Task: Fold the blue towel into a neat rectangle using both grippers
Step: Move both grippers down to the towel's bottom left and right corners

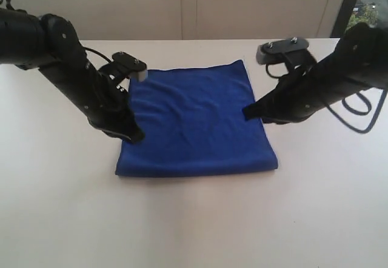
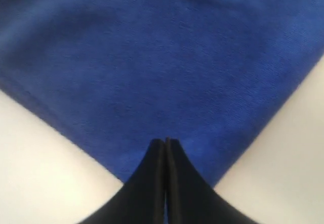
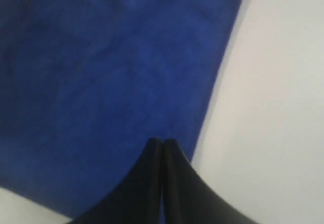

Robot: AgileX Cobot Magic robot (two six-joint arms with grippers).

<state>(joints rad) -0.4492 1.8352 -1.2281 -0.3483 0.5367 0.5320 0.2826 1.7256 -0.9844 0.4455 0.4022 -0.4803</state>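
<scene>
Blue towel lies flat on the table, squarish, with one arm on either side. Left fingers are pressed together, tips on its left edge close to the near corner. Right fingers are also together, tips at the middle of the right edge. No cloth seen pinched by either, and the towel lies inward from both, so neither arm looks better placed.

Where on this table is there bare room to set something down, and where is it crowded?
Free: the broad strip of table in front of the blue towel. Crowded: the towel's left and right sides, where the left gripper and right gripper sit.
</scene>
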